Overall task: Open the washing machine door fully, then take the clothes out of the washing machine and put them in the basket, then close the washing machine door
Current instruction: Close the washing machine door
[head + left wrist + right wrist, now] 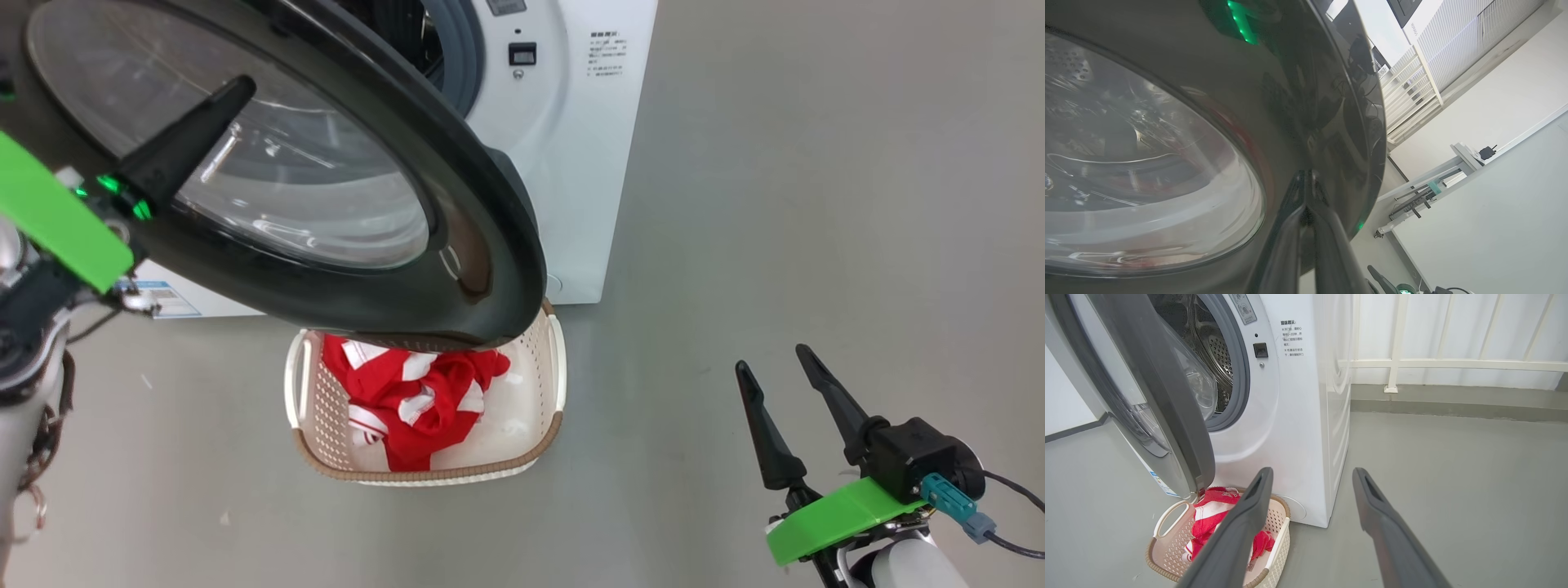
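Two grippers logged, nearest first. Right gripper (771, 359) is hovering at 4 o'clock in the head view over bare grey floor (816, 204), its two dark fingers standing wide apart and gripping nothing. Left gripper (241, 86) is reaching in from 9 o'clock, fingers pressed together into a single point with nothing between them. In the left wrist view those tips appear to be resting against the glossy black rim of the washing machine door (490, 204), with the bulging glass window (310, 188) lying at 9 o'clock from them.

Door is hanging part-way open, swung out from the cabinet; in the head view its lower edge is overlapping the far rim of the basket (441, 475). Basket is sitting on the floor at 6 o'clock, directly before the washing machine (571, 163), near its front right corner. The clothes (416, 392) are lying inside the basket, red with white stripes, heaped toward its 9 o'clock side and reaching its middle.

Machine is standing at 12 o'clock. Grey rubber ring (1241, 375) and perforated steel drum (1216, 355) are showing through the gap behind the door. Blue label (163, 298) is peeking out below the door at 8 o'clock. White railing (1392, 363) is running along the wall beyond, at 1 o'clock in the right wrist view.
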### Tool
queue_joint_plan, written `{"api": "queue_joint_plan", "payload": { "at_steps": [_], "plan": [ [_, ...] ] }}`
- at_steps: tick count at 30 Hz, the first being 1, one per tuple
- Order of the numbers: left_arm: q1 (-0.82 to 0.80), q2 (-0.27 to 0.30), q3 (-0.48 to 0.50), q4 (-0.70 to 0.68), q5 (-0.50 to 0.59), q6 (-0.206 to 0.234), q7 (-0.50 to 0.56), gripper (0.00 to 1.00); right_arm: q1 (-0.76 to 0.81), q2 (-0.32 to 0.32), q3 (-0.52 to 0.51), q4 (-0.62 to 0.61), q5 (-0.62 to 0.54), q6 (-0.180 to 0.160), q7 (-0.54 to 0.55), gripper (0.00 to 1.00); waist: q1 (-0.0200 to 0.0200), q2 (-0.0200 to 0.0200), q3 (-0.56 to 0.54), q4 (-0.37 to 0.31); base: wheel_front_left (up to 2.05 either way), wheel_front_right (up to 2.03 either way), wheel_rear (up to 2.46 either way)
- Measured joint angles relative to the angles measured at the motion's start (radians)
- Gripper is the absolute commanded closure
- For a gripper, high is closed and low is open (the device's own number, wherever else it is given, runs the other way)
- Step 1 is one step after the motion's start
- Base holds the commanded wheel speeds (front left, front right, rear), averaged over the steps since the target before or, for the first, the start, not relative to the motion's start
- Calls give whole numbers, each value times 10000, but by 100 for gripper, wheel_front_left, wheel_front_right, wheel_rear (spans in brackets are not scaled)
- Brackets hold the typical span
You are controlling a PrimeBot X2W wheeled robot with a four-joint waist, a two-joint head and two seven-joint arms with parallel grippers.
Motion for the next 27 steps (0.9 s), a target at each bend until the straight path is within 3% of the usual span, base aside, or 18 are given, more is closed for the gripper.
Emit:
{"api": "queue_joint_plan", "payload": {
  "at_steps": [7, 8, 11, 12, 15, 16, 17, 20, 27],
  "plan": [
    [1173, 272, -173, -677, -128, 0, -648, 100, 302, 2, -184, 12, -4, 0, 0, 0, 0, 0, -241, 164, 0, 0, 0],
    [1394, 311, -213, -750, -127, 0, -794, 90, 373, 4, -211, 13, -6, 0, 0, 0, 0, 0, -282, 200, 0, 0, 0],
    [2101, 403, -261, -882, -100, 0, -1290, 73, 459, 8, -228, 27, -33, 0, 0, 0, 0, 0, -412, 286, 0, 0, 0],
    [2336, 420, -261, -903, -100, 0, -1463, 60, 477, 10, -236, 27, -33, 0, 0, 0, 0, 0, -454, 310, 0, 0, 0],
    [3028, 522, -330, -940, 31, 0, -1977, 49, 572, 15, -249, 25, -46, 0, 0, 0, 0, 0, -600, 360, 0, 0, 0],
    [3260, 562, -359, -957, 94, 0, -2142, 25, 634, 19, -263, 25, -75, 0, 0, 0, 0, 0, -646, 375, 0, 0, 0],
    [3473, 593, -412, -957, 184, 0, -2313, 25, 682, 23, -290, 21, -105, 0, 0, 0, 0, 0, -685, 390, 0, 0, 0],
    [4110, 629, -560, -943, 261, 0, -2769, 0, 826, 29, -351, 12, -128, 0, 0, 0, 0, 0, -794, 428, 0, 0, 0],
    [5341, 621, -573, -713, 42, 0, -3716, 0, 856, 40, -514, -8, -316, 0, 0, 0, 0, 0, -843, 366, 0, 0, 0]
  ]
}}
